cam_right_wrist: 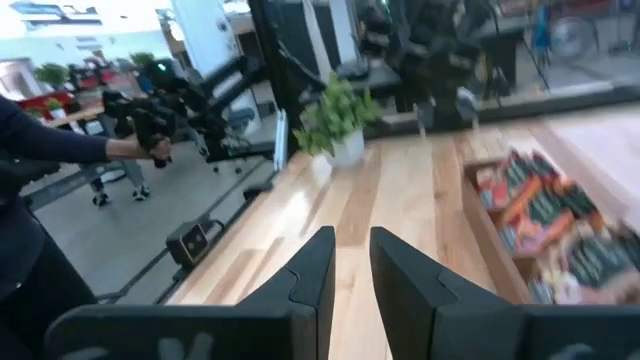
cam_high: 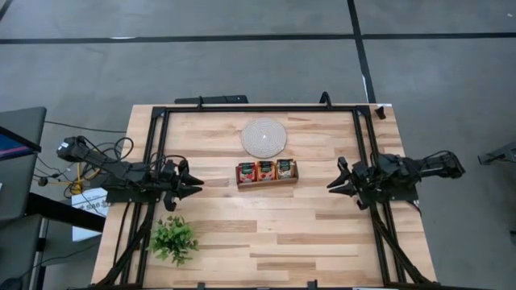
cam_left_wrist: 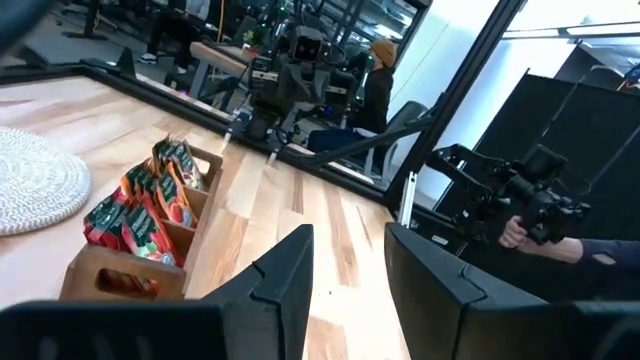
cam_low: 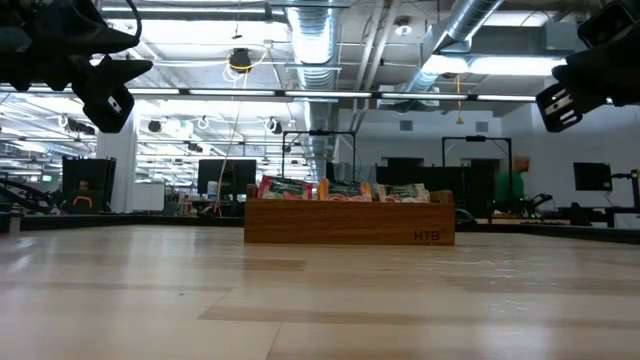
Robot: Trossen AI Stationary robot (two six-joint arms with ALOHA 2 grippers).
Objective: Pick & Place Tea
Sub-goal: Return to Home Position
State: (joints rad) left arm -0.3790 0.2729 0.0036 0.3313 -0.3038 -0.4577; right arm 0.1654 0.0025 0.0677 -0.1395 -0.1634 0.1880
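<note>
Left pincer (cam_left_wrist: 347,232) and right pincer (cam_right_wrist: 350,235) gape empty; tea (cam_low: 345,190) fills tray (cam_low: 340,225) stamped "HTB".

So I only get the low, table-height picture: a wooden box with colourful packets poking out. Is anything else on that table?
Observer: Yes. From above, a round woven mat lies flat right beside the long side of the wooden tray.
Operator: And those dark shapes in my top corners?
Observer: Those belong to the robot. The left tool and right tool sit well clear of the tray, one off each end, both open and holding nothing.
Operator: Are the packets all in one heap?
Observer: No, the tea sachets sit in three compartments side by side.
</note>
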